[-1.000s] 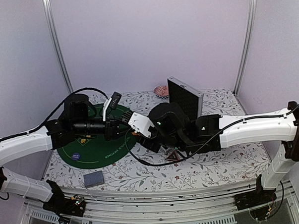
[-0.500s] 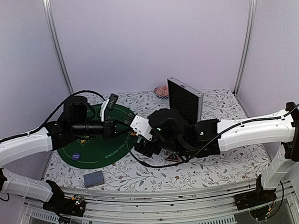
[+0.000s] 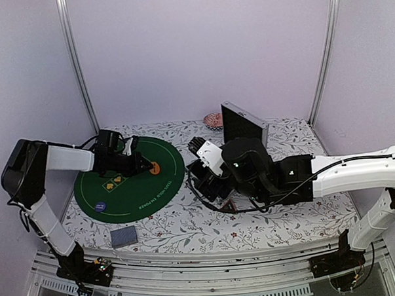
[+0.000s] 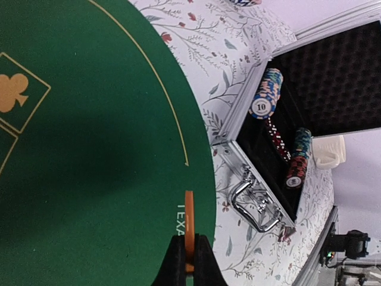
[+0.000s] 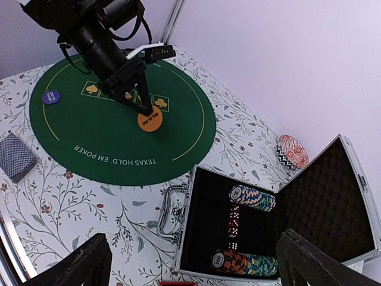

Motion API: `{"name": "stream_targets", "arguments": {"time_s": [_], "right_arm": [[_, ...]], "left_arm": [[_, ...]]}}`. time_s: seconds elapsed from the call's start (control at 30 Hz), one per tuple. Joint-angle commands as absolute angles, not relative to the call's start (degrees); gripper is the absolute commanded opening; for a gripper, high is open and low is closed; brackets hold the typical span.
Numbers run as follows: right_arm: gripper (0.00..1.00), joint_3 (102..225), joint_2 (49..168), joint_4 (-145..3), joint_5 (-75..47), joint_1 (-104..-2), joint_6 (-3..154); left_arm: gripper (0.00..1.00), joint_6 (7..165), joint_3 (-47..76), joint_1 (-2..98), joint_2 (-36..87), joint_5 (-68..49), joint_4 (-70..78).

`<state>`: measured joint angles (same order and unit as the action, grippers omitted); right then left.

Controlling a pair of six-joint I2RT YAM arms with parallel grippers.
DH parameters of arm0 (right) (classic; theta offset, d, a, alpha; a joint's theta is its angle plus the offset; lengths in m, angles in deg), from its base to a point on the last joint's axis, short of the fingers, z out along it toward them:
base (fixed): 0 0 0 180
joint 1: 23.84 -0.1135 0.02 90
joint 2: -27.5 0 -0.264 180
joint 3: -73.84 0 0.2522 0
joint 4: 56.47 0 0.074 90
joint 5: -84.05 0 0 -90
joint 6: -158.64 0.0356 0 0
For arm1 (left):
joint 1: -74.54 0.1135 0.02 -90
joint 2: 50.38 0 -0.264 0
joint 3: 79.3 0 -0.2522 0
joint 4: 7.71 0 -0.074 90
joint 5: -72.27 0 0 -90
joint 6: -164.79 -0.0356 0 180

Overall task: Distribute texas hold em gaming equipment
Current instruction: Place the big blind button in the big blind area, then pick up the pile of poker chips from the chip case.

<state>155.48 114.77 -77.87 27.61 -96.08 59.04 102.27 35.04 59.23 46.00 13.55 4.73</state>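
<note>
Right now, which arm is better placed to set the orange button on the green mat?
Left: the left gripper is shut on the orange button over the green mat. The right gripper hangs open above the case.

This is a robot test booth in a lab rather than a lived-in room. Plain lilac walls [image 3: 200, 56] meet at bare aluminium posts [image 3: 76, 68]. A slotted metal rail [image 3: 209, 273] runs along the near side, well behind both sets of jaws, carrying the clamped bases of the white left arm [image 3: 60, 157] and right arm [image 3: 356, 167]. Inside, everything is laid out like a staged set: a floral cloth [image 3: 286, 216], a round green mat [image 3: 127, 190] printed TEXAS HOLD'EM POKER directly under the jaws of the left gripper [image 3: 150, 168], and an open silver case [image 5: 333, 196] lined with black foam just below the jaws of the right gripper [image 5: 193, 237]
</note>
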Motion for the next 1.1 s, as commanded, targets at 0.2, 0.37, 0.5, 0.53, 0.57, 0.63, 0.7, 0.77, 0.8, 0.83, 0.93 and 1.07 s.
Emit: {"name": "stream_targets", "arguments": {"time_s": [0.2, 0.37, 0.5, 0.53, 0.57, 0.63, 0.7, 0.77, 0.8, 0.83, 0.93, 1.07], "right_arm": [[0.99, 151.3, 110.6, -78.9, 28.6, -95.9, 63.3], [0.99, 150.9, 109.9, -79.1, 28.8, -95.9, 63.6], [0.99, 150.4, 109.6, -79.4, 29.1, -95.9, 64.1], [0.99, 150.5, 109.6, -79.5, 29.1, -95.9, 64.3], [0.99, 150.5, 109.6, -79.5, 29.1, -95.9, 64.3], [0.99, 150.6, 109.7, -79.6, 29.1, -96.0, 64.5], [0.99, 150.8, 109.7, -79.6, 29.2, -95.8, 64.5], [0.99, 151.0, 109.6, -79.8, 29.2, -95.6, 64.7], [0.99, 151.1, 109.6, -80.0, 29.0, -95.3, 65.0], [0.99, 151.1, 109.4, -80.3, 28.3, -94.7, 65.5], [0.99, 152.2, 108.4, -82.9, 22.7, -90.9, 68.2], [0.99, 155.9, 109.3, -89.3, 8.9, -82.3, 75.3]], "left_arm": [[0.00, 105.7, 22.4, 57.8, 61.3, 17.6, 3.6], [0.00, 104.9, 18.8, 56.4, 67.3, 17.9, 5.2], [0.09, 104.6, 19.2, 56.3, 68.0, 16.7, 5.7], [0.14, 104.2, 19.2, 56.3, 67.9, 16.3, 6.1], [0.24, 103.9, 19.3, 56.3, 67.8, 16.0, 6.5], [0.38, 103.5, 19.6, 56.3, 67.2, 15.1, 7.1], [0.51, 102.5, 19.6, 56.2, 65.9, 13.8, 8.9], [0.63, 101.5, 19.5, 56.2, 64.3, 11.6, 10.9], [0.68, 101.1, 19.5, 56.2, 63.3, 10.4, 11.8], [0.73, 100.7, 19.7, 56.2, 61.9, 9.2, 12.6], [0.91, 99.8, 20.6, 55.8, 56.8, 6.1, 14.7], [0.98, 98.3, 20.9, 55.4, 49.2, 3.8, 18.0]]}}
